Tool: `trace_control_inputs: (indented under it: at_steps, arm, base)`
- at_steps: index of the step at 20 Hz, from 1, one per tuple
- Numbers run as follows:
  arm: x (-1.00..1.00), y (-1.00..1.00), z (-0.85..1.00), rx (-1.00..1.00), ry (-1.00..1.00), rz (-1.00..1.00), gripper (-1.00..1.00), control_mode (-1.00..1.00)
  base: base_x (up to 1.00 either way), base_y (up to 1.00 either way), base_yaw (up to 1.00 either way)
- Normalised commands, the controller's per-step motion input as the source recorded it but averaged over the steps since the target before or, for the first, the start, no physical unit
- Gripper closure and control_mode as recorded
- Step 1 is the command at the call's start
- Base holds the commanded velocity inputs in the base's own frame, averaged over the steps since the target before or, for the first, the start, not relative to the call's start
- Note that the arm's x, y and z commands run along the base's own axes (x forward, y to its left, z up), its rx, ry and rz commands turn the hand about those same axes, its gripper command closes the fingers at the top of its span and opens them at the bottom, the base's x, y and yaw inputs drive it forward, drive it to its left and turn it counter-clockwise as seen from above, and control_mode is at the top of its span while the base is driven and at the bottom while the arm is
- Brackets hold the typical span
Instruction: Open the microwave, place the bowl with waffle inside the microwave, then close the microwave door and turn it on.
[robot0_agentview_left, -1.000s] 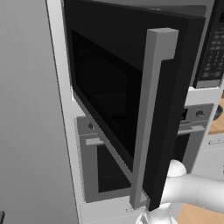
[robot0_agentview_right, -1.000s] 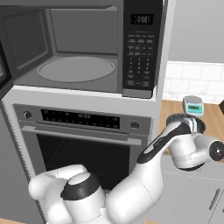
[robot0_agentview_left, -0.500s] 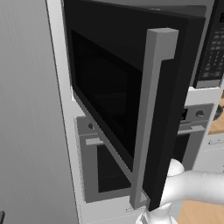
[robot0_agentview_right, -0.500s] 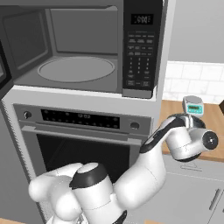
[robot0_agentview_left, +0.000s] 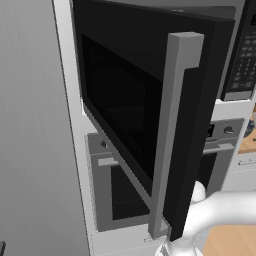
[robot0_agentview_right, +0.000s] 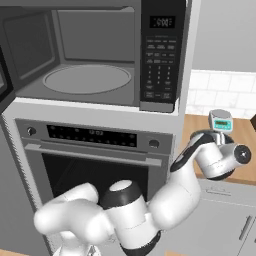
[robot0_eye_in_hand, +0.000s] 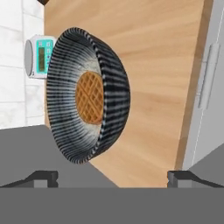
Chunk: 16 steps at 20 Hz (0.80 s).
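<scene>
The microwave (robot0_agentview_right: 95, 60) stands open, and its glass turntable (robot0_agentview_right: 87, 79) is bare. The microwave door (robot0_agentview_left: 145, 115) is swung out to the left, with its tall grey bar handle (robot0_agentview_left: 175, 135) facing the left base view. A black-and-white striped bowl (robot0_eye_in_hand: 109, 87) holding a round brown waffle (robot0_eye_in_hand: 92, 97) sits on the wooden counter (robot0_eye_in_hand: 153, 65). My gripper (robot0_eye_in_hand: 113, 177) is open, with one fingertip (robot0_eye_in_hand: 46, 177) wide to each side. The bowl lies ahead of the tips and touches neither. In the right base view my hand (robot0_agentview_right: 222, 160) hovers over the counter to the right of the oven.
A grey oven (robot0_agentview_right: 95, 150) with a horizontal handle sits under the microwave. A small white digital scale with a teal face (robot0_agentview_right: 220, 121) stands at the tiled wall behind the bowl. Grey cabinet fronts (robot0_eye_in_hand: 210, 74) run below the counter edge. The open door juts out over the oven's left side.
My hand has shifted slightly up and to the right over the counter. The microwave door has stayed where it was, and the jaws have stayed wide.
</scene>
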Motion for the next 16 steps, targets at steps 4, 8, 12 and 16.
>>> trace_control_inputs:
  at_steps: [4,8,12,16]
  arm:
    - [0.37,-0.29,-0.31,0.00,0.05,0.00,-1.00,-1.00]
    - [0.39,-0.25,-0.32,0.00,0.06,0.00,-1.00,-1.00]
    - [0.34,-0.24,-0.22,0.02,0.04,0.00,-1.00,-1.00]
    - [0.31,-0.17,-0.22,0.04,0.04,0.00,-1.00,-1.00]
  base:
    - [0.00,0.00,0.00]
    - [0.00,0.00,0.00]
    - [0.00,0.00,0.00]
    - [0.00,0.00,0.00]
